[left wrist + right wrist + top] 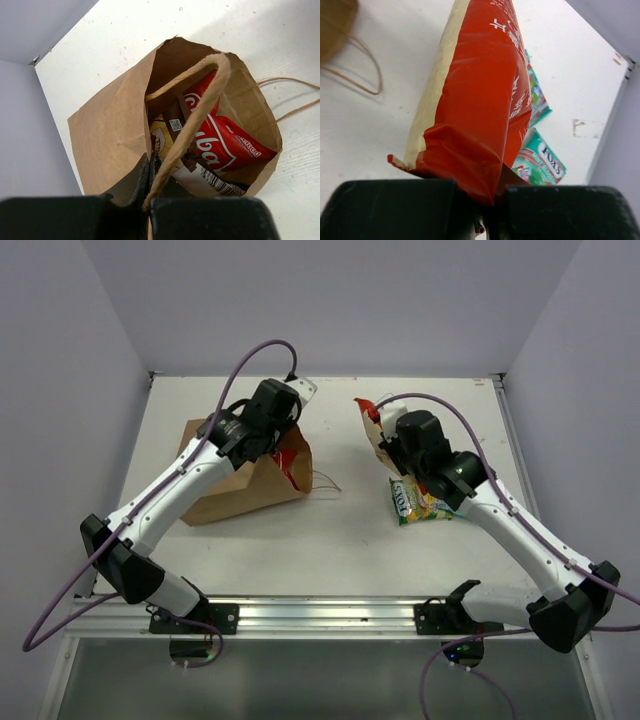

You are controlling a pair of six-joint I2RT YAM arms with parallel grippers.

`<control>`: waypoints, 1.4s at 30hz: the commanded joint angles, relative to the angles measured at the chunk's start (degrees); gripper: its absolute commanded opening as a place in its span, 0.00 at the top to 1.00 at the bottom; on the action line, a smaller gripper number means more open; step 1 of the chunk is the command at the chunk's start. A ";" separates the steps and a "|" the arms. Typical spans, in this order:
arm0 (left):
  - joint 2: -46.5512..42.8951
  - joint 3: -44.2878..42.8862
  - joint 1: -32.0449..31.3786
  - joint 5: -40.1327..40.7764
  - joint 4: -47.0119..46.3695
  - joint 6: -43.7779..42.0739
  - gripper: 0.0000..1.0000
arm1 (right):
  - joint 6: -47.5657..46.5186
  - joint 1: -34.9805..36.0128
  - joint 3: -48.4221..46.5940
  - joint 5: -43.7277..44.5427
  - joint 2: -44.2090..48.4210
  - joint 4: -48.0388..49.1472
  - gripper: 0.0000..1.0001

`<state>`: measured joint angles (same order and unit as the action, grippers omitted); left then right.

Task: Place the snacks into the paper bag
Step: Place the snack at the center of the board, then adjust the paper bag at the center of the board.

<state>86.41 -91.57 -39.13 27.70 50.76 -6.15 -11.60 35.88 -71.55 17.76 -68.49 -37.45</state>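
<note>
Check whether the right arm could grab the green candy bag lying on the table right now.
Probably not yet: the right gripper is shut on the red packet. The green candy bag lies uncovered close by, so only the full grip blocks it.

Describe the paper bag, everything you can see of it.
The paper bag is creased brown kraft paper. It lies on its side at the left of the white table, with its mouth lifted open toward the right. The left gripper is shut on its upper rim beside one twisted paper handle. The other handle trails on the table. Inside are a red-white snack packet and a white-brown packet with a barcode.
</note>
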 commanded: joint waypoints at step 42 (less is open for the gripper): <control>-14.34 -1.15 -0.07 -9.24 -2.16 1.93 1.00 | 7.28 4.02 -5.10 -32.72 -17.73 19.42 0.25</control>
<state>74.72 -91.37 -39.13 19.25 51.09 -4.08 -6.50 39.11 -76.73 -16.75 -86.74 -26.06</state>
